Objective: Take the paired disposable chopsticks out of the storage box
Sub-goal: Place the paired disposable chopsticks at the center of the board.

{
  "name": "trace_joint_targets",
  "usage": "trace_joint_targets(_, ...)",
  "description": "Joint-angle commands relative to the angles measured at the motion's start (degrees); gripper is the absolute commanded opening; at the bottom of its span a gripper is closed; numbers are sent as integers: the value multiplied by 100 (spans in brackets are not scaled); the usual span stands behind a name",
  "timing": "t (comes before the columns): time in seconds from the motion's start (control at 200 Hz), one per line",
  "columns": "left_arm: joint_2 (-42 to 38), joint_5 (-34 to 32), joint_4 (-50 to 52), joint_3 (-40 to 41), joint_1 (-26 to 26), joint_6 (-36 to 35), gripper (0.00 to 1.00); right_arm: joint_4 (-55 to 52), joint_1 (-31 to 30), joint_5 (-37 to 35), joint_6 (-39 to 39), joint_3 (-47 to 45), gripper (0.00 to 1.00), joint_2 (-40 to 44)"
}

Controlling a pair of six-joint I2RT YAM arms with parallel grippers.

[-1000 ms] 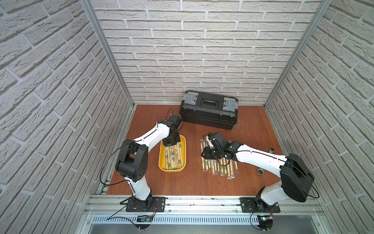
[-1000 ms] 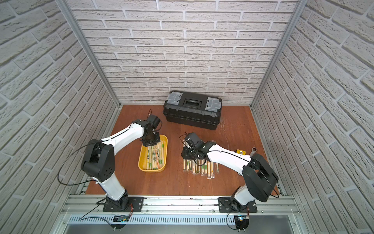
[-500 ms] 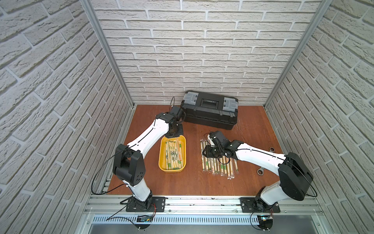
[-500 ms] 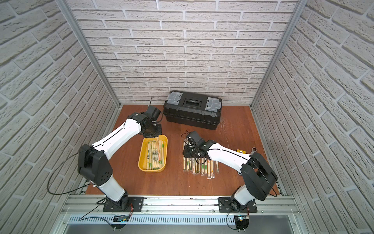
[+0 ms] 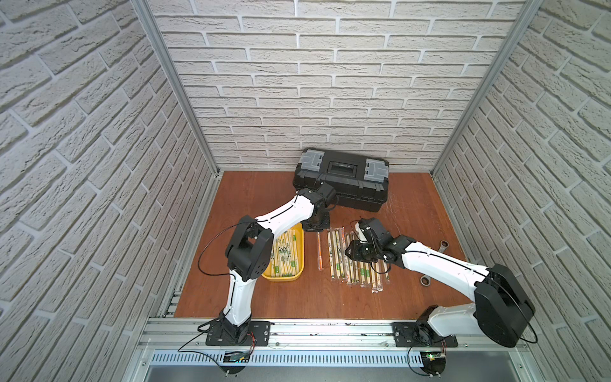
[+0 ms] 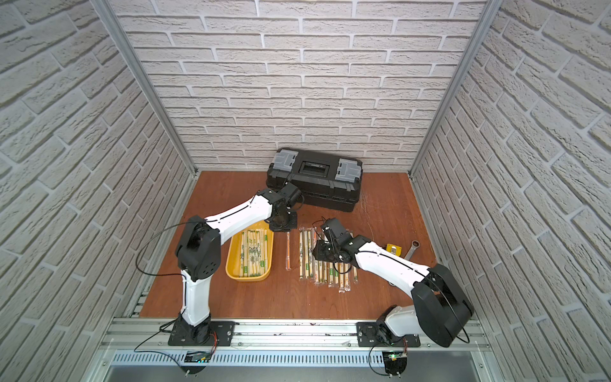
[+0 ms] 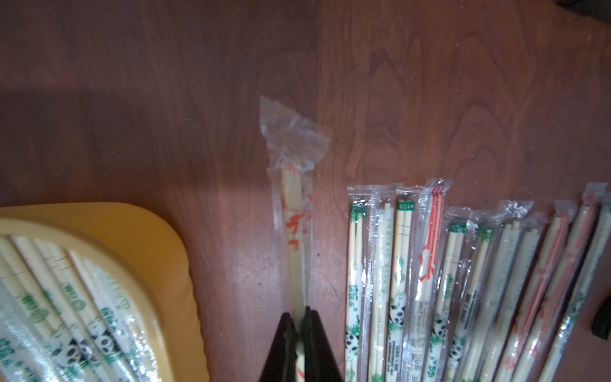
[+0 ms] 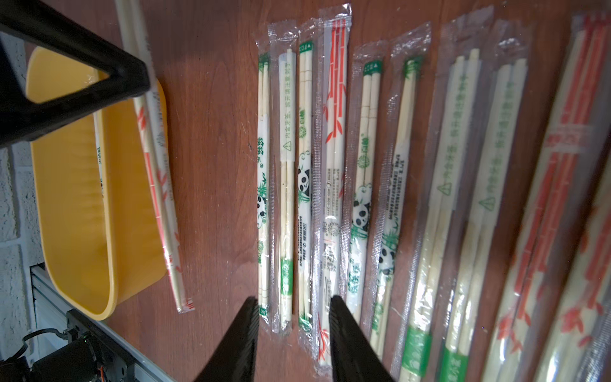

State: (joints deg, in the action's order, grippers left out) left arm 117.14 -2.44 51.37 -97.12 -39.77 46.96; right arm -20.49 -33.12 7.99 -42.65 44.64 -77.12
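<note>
The left gripper (image 7: 300, 312) has its jaws pressed tight on one orange-printed pair (image 7: 294, 231), pinching it by the sleeve near one end. It holds the pair over bare wood between the tray (image 5: 281, 277) and the row (image 5: 353, 264) already laid out on the table. The pair runs parallel to that row, which looks deliberate: set down that way it would become the next in line, just beside the outermost sleeve. I can't tell whether its free end is touching the wood yet. The right gripper (image 8: 292, 299) hangs low over the near end of the row with its jaws spread and nothing between them. It seems to be there to straighten or steady the sleeves rather than to fetch. More chopsticks (image 5: 284, 254) lie lengthwise in the tray, so by my reckoning the job is past halfway but far from done. The toolbox (image 5: 344, 182) sits shut against the back wall, out of it all. A second ago the left gripper was down over the tray. Half a second ago it had risen near the tray's far end, close to the toolbox. Now it has swung across to the gap with the pair trailing from it. The right arm has shifted a little to the right, away from the tray, in that time, and its jaws are as wide as they were.
</note>
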Motion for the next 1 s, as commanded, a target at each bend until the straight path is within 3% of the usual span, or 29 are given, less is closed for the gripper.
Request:
trace_joint_targets(0.0, 258, 44, 11, -311, -98, 179, 0, -56, 68, 3, 69, -176, 37, 286)
trace_joint_targets(0.7, 783, 144, 118, -228, -444, 295, 0, 71, 142, 150, 38, -448, 37, 457)
trace_joint_targets(0.995, 765, 143, 154, -224, -444, 260, 30, 19, 140, 144, 33, -421, 37, 507)
